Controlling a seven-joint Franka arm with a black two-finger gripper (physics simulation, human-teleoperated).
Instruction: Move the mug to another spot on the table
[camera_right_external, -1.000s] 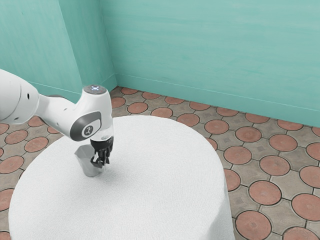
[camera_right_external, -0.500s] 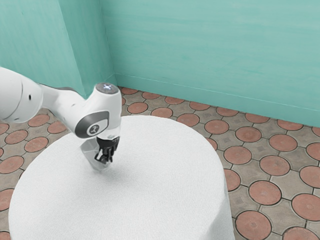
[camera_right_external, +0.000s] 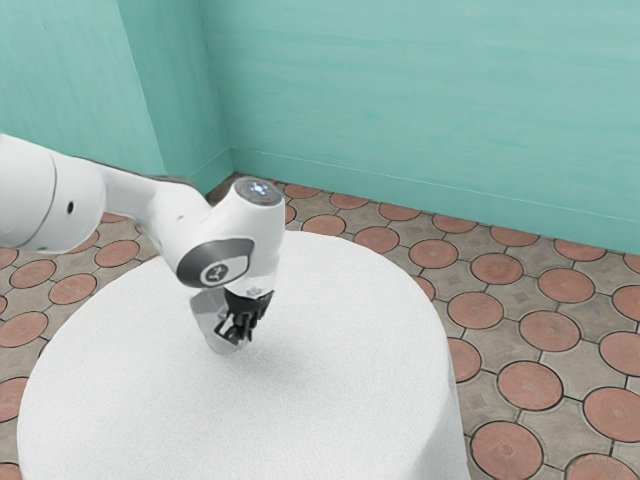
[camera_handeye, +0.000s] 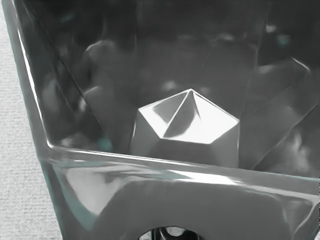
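The white counter (camera_right_external: 340, 390) offers open, flat surface toward the exterior view's right and toward its near edge, giving the claw (camera_right_external: 239, 327) room to travel either way above it. What stands in that space is the faceted mug (camera_right_external: 210, 335), clamped in the claw and tilted near the counter's side at the exterior view's left, and the white arm (camera_right_external: 120, 205), which slants in over that same side from the upper left. The teal walls (camera_right_external: 420, 100) stand well behind the counter, across a strip of tiled floor (camera_right_external: 540, 330).
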